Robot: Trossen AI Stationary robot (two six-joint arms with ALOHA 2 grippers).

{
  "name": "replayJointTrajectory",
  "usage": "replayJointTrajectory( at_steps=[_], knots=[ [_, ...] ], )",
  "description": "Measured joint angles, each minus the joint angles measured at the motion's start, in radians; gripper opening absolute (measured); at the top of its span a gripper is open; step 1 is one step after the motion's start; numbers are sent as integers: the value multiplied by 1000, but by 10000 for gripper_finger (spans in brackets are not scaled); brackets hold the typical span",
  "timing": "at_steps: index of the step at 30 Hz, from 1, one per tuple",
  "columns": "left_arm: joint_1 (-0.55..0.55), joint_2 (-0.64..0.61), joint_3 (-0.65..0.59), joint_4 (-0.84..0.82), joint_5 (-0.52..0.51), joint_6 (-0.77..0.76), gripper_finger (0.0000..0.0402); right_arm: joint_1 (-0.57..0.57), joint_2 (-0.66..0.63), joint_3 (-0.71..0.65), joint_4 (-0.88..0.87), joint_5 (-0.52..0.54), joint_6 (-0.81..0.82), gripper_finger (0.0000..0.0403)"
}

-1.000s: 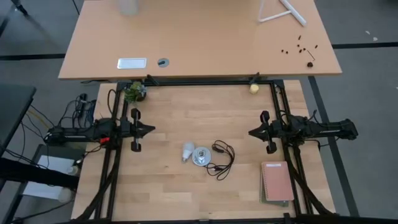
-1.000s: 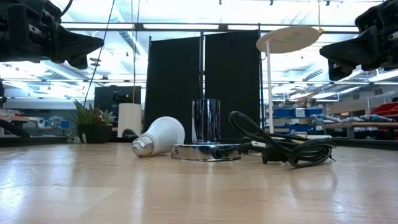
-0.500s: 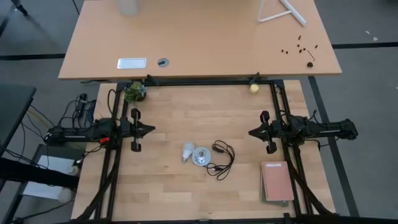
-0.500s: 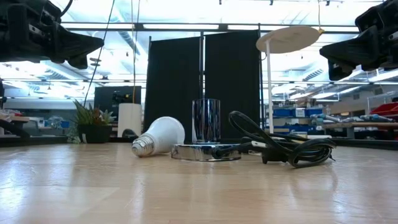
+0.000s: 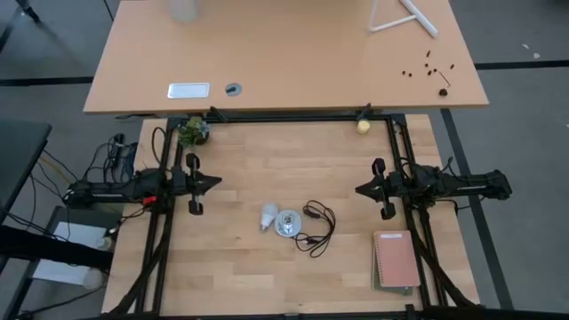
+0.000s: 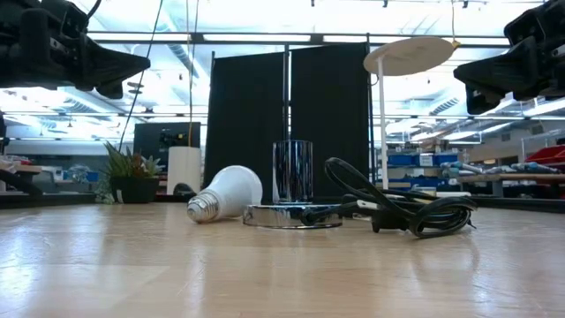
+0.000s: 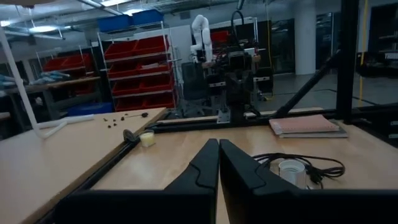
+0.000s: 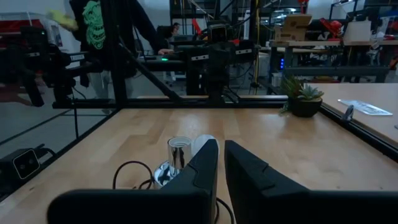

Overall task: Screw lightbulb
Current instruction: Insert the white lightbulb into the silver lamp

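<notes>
The lightbulb (image 5: 268,215) lies on its side near the middle of the wooden counter (image 5: 258,276), a small white pear-shaped bulb with a matte, rounded globe that narrows to a greyish ribbed screw base. In the low view the base points to the left and slightly toward the camera, while the globe (image 6: 231,192) rests just beside the rim of the round silvery socket disc (image 6: 292,215), which carries an upright shiny cylinder at its middle. A black cord (image 5: 316,228) runs from the disc and lies coiled on the far side of it from the bulb. The left pincer (image 5: 216,184) hangs above the counter on the left side, its fingers together and holding nothing, well apart from the bulb. The right pincer (image 5: 360,189) hangs above the right side in the same way, fingers together and empty. A pinkish notebook (image 5: 396,260) lies on the counter near the right arm, a small potted plant (image 5: 192,132) stands at the far left corner, and a small yellowish ball (image 5: 363,126) sits by the far edge.
</notes>
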State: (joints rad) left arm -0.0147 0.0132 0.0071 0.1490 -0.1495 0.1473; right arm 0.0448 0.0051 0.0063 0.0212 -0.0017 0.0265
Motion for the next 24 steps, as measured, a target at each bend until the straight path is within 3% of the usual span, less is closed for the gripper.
replayJointTrajectory(
  at_steps=[3,9,17,24],
  knots=[
    [0,0,0,45,-6,15,19,0,0,0,0,1,-14,39],
    [0,0,0,187,-6,-268,19,-4,0,0,68,67,-275,39],
    [0,0,0,313,-6,-340,19,-4,0,0,98,68,-259,39],
    [0,0,0,318,-6,-337,19,-3,0,0,133,58,-218,39]
  ],
)
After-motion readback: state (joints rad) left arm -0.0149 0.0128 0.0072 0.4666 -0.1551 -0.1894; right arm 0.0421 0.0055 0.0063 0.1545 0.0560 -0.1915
